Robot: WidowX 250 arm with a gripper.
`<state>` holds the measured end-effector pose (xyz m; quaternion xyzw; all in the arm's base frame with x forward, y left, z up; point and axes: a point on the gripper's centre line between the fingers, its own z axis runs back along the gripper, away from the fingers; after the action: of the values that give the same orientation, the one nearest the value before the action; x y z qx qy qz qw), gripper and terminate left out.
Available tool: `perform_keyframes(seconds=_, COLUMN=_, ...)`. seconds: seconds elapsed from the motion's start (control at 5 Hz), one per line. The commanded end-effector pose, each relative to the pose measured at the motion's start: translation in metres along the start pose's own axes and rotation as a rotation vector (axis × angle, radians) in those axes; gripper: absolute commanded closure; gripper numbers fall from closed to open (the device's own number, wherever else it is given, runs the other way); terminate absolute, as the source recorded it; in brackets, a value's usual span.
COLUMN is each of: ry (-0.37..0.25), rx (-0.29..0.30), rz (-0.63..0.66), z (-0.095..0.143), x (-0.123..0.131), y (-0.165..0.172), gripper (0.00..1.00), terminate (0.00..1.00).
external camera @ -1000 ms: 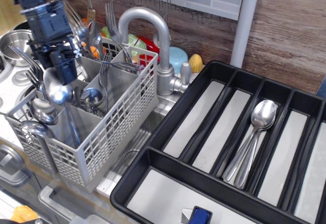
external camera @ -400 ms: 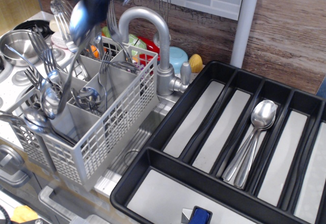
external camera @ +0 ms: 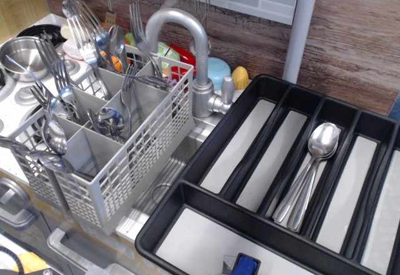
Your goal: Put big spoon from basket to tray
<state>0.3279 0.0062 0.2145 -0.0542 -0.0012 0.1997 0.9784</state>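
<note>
Nearest you, the black tray (external camera: 206,156) lies with big spoons (external camera: 315,162) already stacked in one long compartment. Beyond it to the left stands the grey basket (external camera: 134,156), crowded with forks and smaller spoons (external camera: 56,140). Farther back rises the steel faucet (external camera: 187,44). At the top edge only a blurred dark streak shows; you cannot tell whether that is the pincer or what it holds. You seem mid-carry, so next bring the spoon over that compartment and lower it lengthwise.
</note>
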Motion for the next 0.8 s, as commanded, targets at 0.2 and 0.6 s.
perform_keyframes(seconds=0.2, ry=0.045, rx=-0.331, rz=0.316, z=-0.025, x=0.000, y=-0.060, gripper=1.00, terminate=0.00)
perform_keyframes(seconds=0.6, ry=0.165, rx=-0.505, rz=0.435, z=-0.068, x=0.002, y=-0.081, gripper=1.00, terminate=0.00)
